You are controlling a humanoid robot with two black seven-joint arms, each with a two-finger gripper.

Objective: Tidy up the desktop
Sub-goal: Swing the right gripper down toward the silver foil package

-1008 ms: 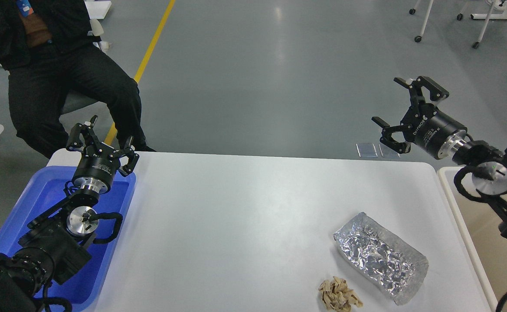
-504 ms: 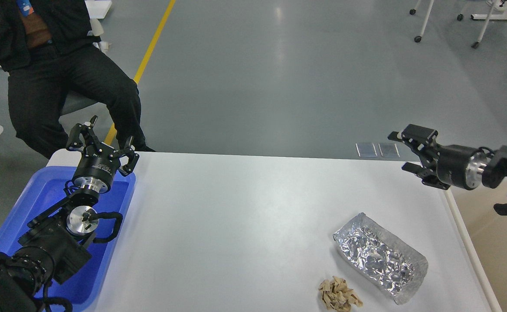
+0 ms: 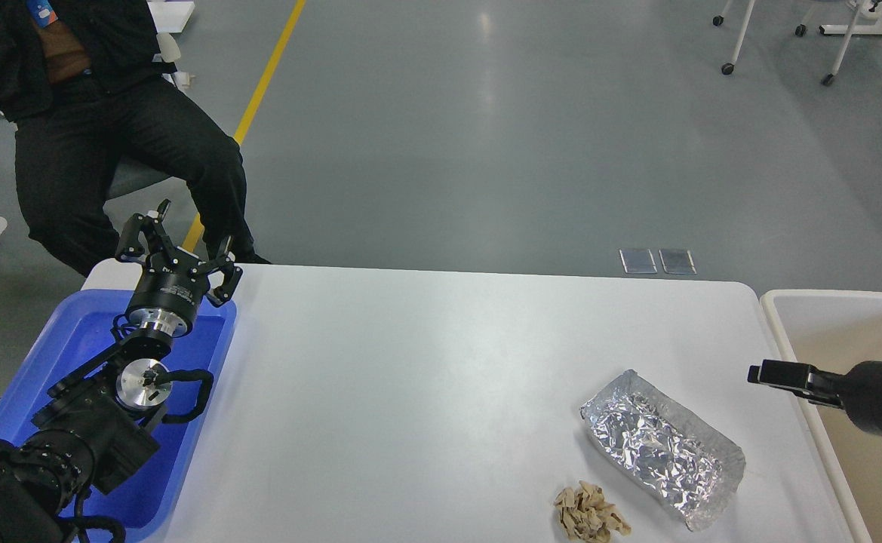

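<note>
The white desktop (image 3: 441,362) fills the middle of the head view. A crumpled silver foil tray (image 3: 663,456) lies on it at the front right. A small wad of crumpled brown paper (image 3: 590,514) lies just left of the foil tray, near the front edge. My left gripper (image 3: 182,241) is open and empty above the far end of the blue tray (image 3: 71,339). My right gripper (image 3: 766,373) points left, well above the left rim of the beige bin (image 3: 810,296), right of the foil tray. It is seen edge-on, so its fingers cannot be told apart.
A person in black (image 3: 109,136) sits beyond the table's far left corner. The blue tray lies along the table's left side under my left arm. The beige bin stands against the table's right edge. Two small plates (image 3: 656,261) lie on the floor behind the table.
My right arm has come down and drawn back to the right, from high over the far right corner to lower down, well above the bin's rim. The left arm and the objects have not moved.
</note>
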